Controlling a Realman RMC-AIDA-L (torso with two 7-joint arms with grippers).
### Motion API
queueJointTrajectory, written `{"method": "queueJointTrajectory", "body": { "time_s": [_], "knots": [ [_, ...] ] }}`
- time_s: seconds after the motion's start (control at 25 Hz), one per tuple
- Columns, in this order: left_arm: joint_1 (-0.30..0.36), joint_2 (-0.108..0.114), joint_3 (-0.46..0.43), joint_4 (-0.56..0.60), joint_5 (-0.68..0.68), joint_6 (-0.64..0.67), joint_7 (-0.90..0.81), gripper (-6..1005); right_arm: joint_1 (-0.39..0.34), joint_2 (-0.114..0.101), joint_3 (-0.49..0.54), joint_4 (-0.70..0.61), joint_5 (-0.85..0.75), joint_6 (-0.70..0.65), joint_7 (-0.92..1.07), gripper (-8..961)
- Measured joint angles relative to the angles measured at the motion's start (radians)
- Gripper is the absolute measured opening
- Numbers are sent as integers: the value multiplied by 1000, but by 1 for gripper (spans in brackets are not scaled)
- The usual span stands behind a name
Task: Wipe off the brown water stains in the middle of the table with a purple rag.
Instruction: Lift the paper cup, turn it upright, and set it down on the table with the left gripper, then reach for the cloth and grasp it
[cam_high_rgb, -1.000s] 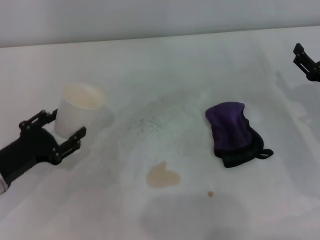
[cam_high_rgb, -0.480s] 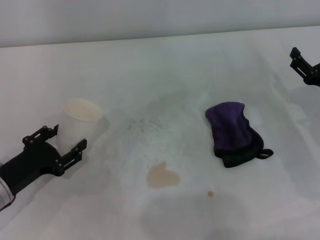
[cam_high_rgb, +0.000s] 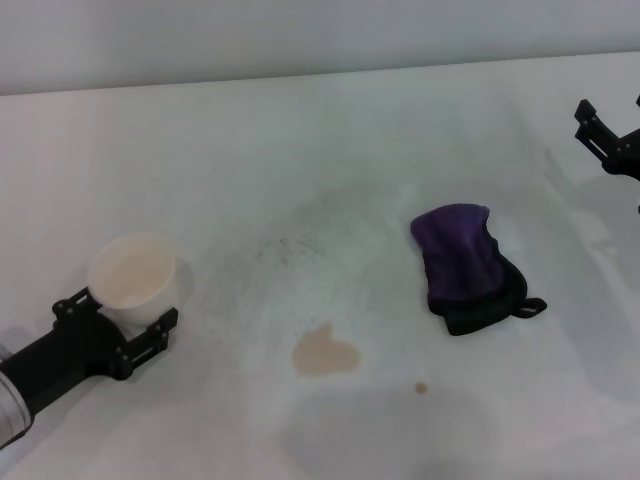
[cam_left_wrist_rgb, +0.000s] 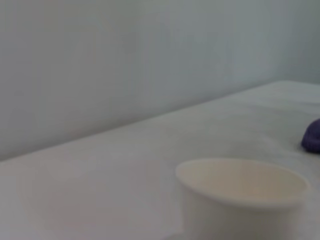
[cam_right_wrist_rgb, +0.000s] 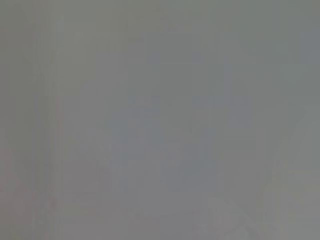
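Where it lies crumpled, purple rag shows black edging

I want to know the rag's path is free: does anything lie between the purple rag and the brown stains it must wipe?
Nothing visible does. Bare table separates the purple rag from the brown water stains. The paper cup stands far off at the left gripper; the right gripper is at the far right edge.

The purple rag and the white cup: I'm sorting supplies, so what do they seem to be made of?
The purple rag looks like soft, matte cloth, perhaps microfibre: it lies rumpled, with black edging and a loop. The white cup looks like thin paper with a rolled rim and beige inside, though plastic can't be ruled out. It stands between the left claw fingers.
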Motion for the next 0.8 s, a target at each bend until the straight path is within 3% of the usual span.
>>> {"method": "queueJointTrajectory", "body": {
  "time_s": [0.44,0.8],
  "knots": [
    [76,0,12,55,0,5,66,698,5,1,0,2,0,-8,1,869],
    [86,-1,3,63,-2,-3,99,826,8,2,-2,2,0,-9,3,869]
  ]
}}
